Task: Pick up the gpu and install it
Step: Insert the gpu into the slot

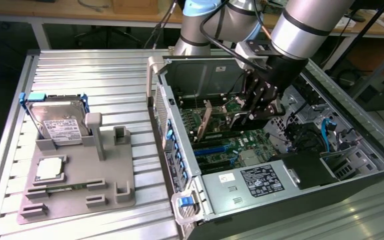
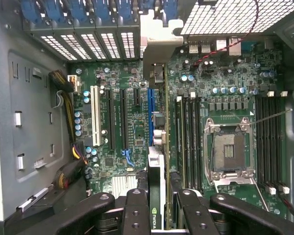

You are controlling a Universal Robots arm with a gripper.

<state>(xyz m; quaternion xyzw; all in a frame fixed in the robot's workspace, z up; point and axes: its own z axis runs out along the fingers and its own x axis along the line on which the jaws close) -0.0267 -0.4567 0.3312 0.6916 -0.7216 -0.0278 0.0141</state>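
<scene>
Inside the open black computer case [image 1: 352,175], the black gripper [image 2: 159,205] clamped the thin green gpu [image 2: 157,196]; installing, seemingly above the blue slot [image 2: 150,117]; alignment needed.

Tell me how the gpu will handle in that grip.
The gpu looks like a thin, rigid board, so it probably stays stiff. The gripper pinches it edge-on over the motherboard, so it may pivot if bumped. Exposed circuitry suggests it is fragile.

On the tabletop [image 1: 85,65], the open computer case [image 1: 352,165] lies at the exterior view's right, a holder tray [image 1: 78,195] at its left. A hard drive [image 1: 58,122] stands at the tray's far end. Inside the case, the claw [image 1: 255,107] holds the gpu [image 1: 205,122] edge-down over the motherboard [image 1: 222,150].
</scene>
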